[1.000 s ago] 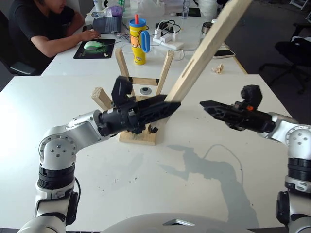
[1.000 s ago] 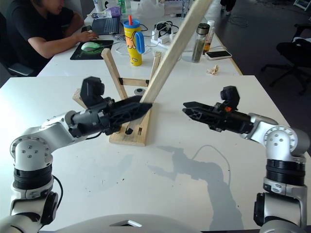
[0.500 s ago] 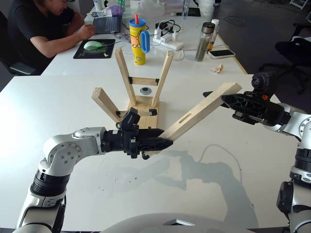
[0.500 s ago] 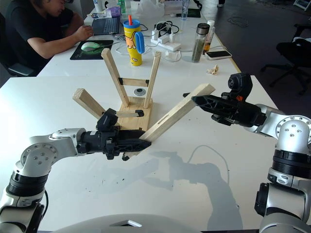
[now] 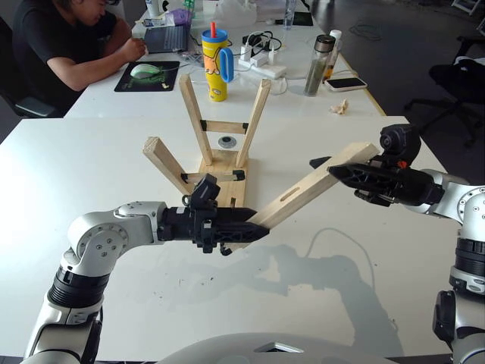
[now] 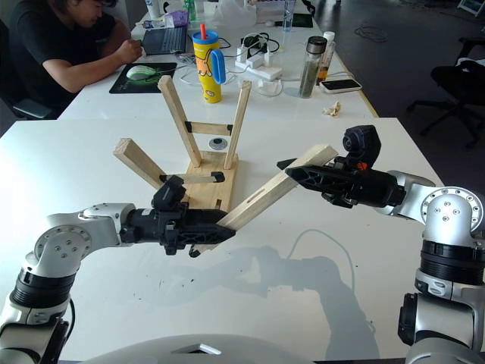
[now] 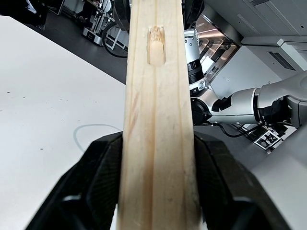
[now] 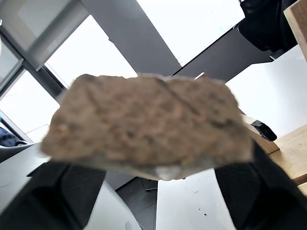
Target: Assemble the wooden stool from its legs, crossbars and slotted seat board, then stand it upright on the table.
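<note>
An upside-down, partly built stool stands mid-table: its slotted seat board (image 5: 246,186) lies flat, with three legs (image 5: 192,106) and two crossbars (image 5: 224,127) sticking up. A loose wooden leg (image 5: 295,197) with a slot in it slants low over the table. My left gripper (image 5: 254,229) is shut on its lower end, beside the seat board's near right corner. My right gripper (image 5: 327,168) is closed around the leg's raised upper end. The left wrist view looks up along the leg (image 7: 156,120) between black fingers (image 7: 103,182). In the right wrist view its end grain (image 8: 148,124) is close up.
A thin cable's shadow loops on the white table to the right of the stool. Behind the table, a second desk holds a yellow cup (image 5: 217,64), a bottle (image 5: 319,54), a phone (image 5: 350,83) and crumpled paper (image 5: 339,108).
The leg swung from steeply upright down to a low slant as my left gripper dropped toward the table. My right gripper moved onto the leg's upper end and slid along it.
</note>
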Action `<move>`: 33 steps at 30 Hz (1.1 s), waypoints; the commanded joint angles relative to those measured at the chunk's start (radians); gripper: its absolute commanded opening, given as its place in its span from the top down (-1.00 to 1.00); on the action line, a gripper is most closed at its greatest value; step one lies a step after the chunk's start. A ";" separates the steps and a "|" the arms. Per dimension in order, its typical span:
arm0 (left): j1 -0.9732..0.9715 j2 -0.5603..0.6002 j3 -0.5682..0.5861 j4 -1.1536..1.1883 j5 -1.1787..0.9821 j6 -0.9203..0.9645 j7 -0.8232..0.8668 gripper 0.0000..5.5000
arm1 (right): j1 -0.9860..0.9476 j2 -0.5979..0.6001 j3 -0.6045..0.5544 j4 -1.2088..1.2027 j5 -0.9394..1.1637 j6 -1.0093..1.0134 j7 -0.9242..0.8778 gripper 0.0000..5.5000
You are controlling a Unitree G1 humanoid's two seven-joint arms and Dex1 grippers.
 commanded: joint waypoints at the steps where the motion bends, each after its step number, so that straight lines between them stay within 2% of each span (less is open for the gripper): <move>1: 0.010 0.005 0.018 -0.018 0.001 0.008 0.009 0.25 | 0.014 -0.017 -0.010 0.000 -0.002 -0.010 0.003 0.06; 5: 0.004 -0.001 0.016 -0.018 0.045 -0.019 0.022 0.25 | 0.029 -0.023 0.003 -0.011 -0.035 -0.042 0.011 0.25; 6: 0.006 0.000 0.011 -0.021 0.059 -0.025 0.022 0.12 | 0.028 -0.019 0.003 -0.007 -0.042 -0.052 0.007 0.25; 10: 0.036 -0.037 0.041 -0.020 0.069 -0.053 0.068 -0.10 | 0.021 -0.001 0.002 0.014 -0.066 -0.084 -0.006 0.25; 12: 0.065 -0.032 0.054 -0.029 0.078 -0.058 0.082 -0.17 | 0.036 -0.015 0.037 0.014 -0.130 -0.129 0.002 0.25; 16: 0.159 0.022 0.017 -0.032 0.271 -0.161 0.098 -0.39 | 0.040 -0.047 0.118 0.059 -0.303 -0.264 0.024 0.26; 19: 0.186 0.025 -0.036 0.015 0.464 -0.283 0.139 -0.56 | -0.008 -0.007 0.119 0.146 -0.405 -0.397 -0.006 0.26; 25: 0.208 0.040 -0.150 0.091 0.708 -0.444 0.124 -0.58 | -0.092 0.043 0.142 0.218 -0.467 -0.522 0.040 0.26; 33: 0.191 -0.025 -0.176 0.185 0.819 -0.466 0.156 -0.58 | -0.196 0.102 0.243 0.316 -0.564 -0.628 0.135 0.26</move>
